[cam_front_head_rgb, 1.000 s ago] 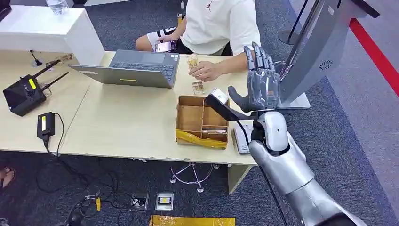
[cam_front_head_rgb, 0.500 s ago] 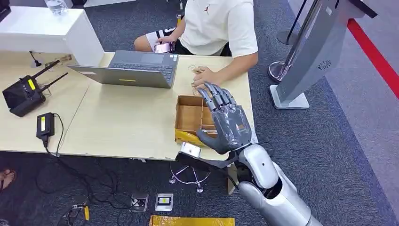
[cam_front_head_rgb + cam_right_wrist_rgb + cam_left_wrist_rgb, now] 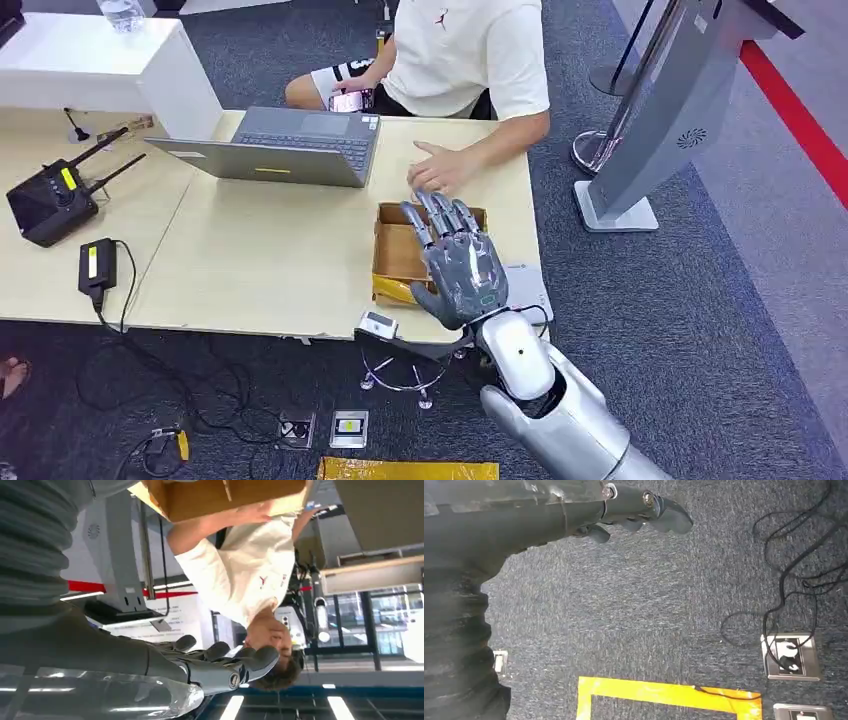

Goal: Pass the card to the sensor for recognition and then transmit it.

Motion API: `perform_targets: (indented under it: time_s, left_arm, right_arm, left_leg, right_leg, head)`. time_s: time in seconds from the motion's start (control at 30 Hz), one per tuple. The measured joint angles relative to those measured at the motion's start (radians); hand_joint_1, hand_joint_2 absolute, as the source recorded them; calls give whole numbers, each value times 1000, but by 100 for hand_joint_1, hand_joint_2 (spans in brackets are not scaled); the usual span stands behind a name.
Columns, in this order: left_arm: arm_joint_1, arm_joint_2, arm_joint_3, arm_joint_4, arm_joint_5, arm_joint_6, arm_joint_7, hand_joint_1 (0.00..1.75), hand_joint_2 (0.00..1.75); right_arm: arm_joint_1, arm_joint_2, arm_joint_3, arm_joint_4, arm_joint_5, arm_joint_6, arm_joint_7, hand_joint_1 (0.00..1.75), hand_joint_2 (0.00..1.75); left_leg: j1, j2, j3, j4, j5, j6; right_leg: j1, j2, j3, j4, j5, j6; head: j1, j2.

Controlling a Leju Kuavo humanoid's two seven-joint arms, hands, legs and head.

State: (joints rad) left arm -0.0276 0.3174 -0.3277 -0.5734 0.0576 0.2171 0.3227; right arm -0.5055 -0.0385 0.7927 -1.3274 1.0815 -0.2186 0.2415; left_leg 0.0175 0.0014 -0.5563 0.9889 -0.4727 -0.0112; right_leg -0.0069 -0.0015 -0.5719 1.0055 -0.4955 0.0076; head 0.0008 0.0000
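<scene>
- Head view: the right hand (image 3: 462, 268) has swung back from the grey kiosk (image 3: 668, 110) and now hovers palm-down over the cardboard box (image 3: 396, 250) at the table's (image 3: 260, 260) near right edge, fingers spread, holding nothing. It hides most of the box, so I cannot make out the card. The person's hand (image 3: 435, 170) rests flat just beyond.
- Left wrist view: the left hand (image 3: 634, 507) hangs over carpet, fingers nearly straight, empty.
- Right wrist view: fingers (image 3: 235, 662) apart; the box is cut off.
</scene>
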Motion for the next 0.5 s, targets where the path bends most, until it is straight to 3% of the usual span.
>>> perform_targets:
  time_s: [0.23, 0.5]
  left_arm:
    - [-25, -13, 4, 4, -42, -11, -2, 0, 175]
    - [-47, -16, 3, 3, -79, -48, 41, 0, 175]
  right_arm:
    - [-68, 63, 13, 232, -23, -35, 53, 0, 175]
    - [-83, 66, -2, 359, -42, -23, 100, 0, 175]
  left_leg:
    - [0, 0, 0, 0, 0, 0]
    - [0, 1, 0, 0, 0, 0]
  right_leg:
    - [0, -1, 0, 0, 0, 0]
    - [0, 0, -1, 0, 0, 0]
  head:
    - [0, 0]
    - [0, 0]
